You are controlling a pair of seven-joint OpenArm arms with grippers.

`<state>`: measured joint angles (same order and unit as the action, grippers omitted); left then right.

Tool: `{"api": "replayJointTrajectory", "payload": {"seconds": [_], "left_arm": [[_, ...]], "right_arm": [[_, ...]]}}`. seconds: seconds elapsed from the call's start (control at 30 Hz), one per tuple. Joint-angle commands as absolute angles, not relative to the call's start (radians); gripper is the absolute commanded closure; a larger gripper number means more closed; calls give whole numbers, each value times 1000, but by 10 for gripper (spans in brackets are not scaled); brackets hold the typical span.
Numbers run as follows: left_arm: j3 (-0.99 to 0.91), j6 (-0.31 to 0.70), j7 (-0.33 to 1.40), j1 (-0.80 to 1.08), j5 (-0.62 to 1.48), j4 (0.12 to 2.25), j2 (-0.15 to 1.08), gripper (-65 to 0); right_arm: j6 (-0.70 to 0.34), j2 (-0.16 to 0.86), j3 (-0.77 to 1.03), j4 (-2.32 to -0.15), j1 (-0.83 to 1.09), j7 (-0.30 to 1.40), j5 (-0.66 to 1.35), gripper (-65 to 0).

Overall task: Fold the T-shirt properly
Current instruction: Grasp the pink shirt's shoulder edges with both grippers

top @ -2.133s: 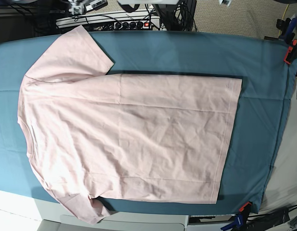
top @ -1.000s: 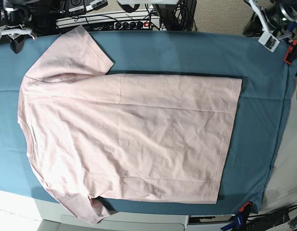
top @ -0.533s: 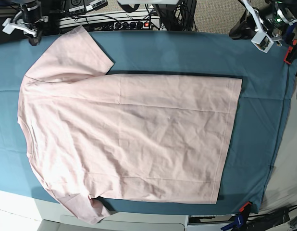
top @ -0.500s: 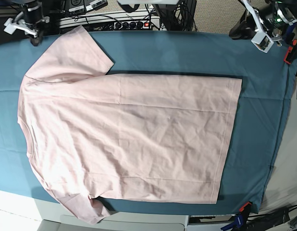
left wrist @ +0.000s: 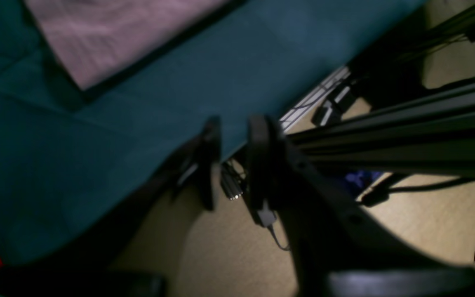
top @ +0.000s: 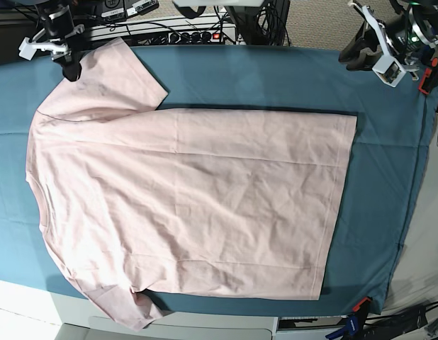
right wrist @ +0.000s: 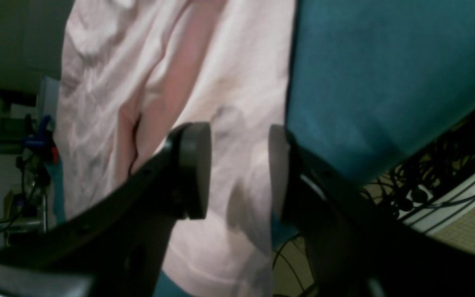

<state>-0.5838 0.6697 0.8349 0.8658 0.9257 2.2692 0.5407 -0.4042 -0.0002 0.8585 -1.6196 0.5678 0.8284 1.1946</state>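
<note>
In the base view, the T-shirt (top: pixel 198 198) lay spread over the teal cloth (top: pixel 261 78), pale pink and plain on the side that showed, with its straight hem toward the robot's left and its neckline toward the robot's right. One sleeve reached up toward the top edge of the cloth, its end slanting; the other, crumpled, ran down past the bottom edge. Low creases crossed the body of the shirt

The right gripper (right wrist: pixel 239 171) hung above the upper sleeve, its two fingers parted wide, and pink fabric showed beneath and between them; nothing was gripped. In the right wrist view, the teal cloth ran along one side of the sleeve, and cables (right wrist: pixel 423 169) lay beyond the cloth's edge

The left gripper (left wrist: pixel 235 163) was near the upper corner of the cloth on its own side, well apart from the shirt. Its fingers, blurred in the left wrist view, stood a narrow way apart with nothing between them but the background. That view also showed one corner of the shirt on the cloth
</note>
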Motion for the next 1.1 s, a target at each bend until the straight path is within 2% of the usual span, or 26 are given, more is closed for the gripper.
{"api": "replayJointTrajectory", "payload": {"seconds": [0.0, 0.43, 0.83, 1.07], "left_arm": [[-591, 671, 825, 870, 942, 2281, 551, -132], [-591, 670, 839, 867, 944, 2281, 548, -132], [-591, 671, 838, 864, 944, 2281, 545, -132], [-591, 671, 817, 864, 943, 2281, 546, -132]], "right_arm": [[-415, 8, 866, -1633, 582, 835, 1205, -246], [-433, 20, 943, -1633, 587, 838, 1143, -246], [-432, 2, 820, -1632, 582, 837, 1143, -246], [-432, -6, 818, -1632, 582, 837, 1143, -245]]}}
